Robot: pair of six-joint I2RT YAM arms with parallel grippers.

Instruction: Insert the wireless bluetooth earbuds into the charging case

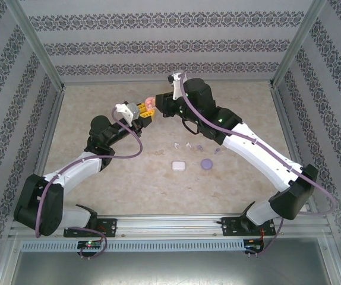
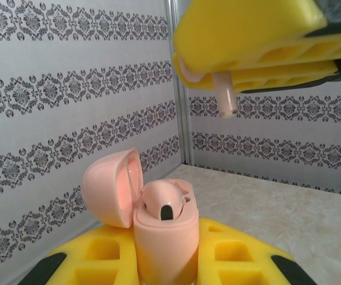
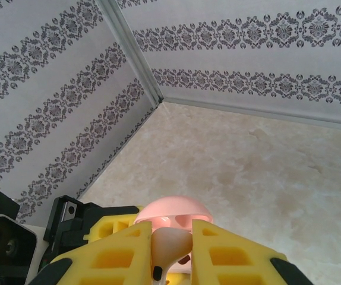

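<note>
Case (image 2: 164, 243) pink; earbud (image 2: 225, 98) pinkish; finger pads (image 2: 242, 35) yellow; walls (image 2: 51, 89) papered white, grey damask bands; tabletop (image 3: 265, 160) beige, mottled.

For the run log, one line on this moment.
left gripper: holds open pink case | right gripper: holds pink earbud above it

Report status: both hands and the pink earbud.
Left hand shut on open pink case, one earbud seated. Right hand shut on second pink earbud, stem down, above case. Nothing in the way.
</note>
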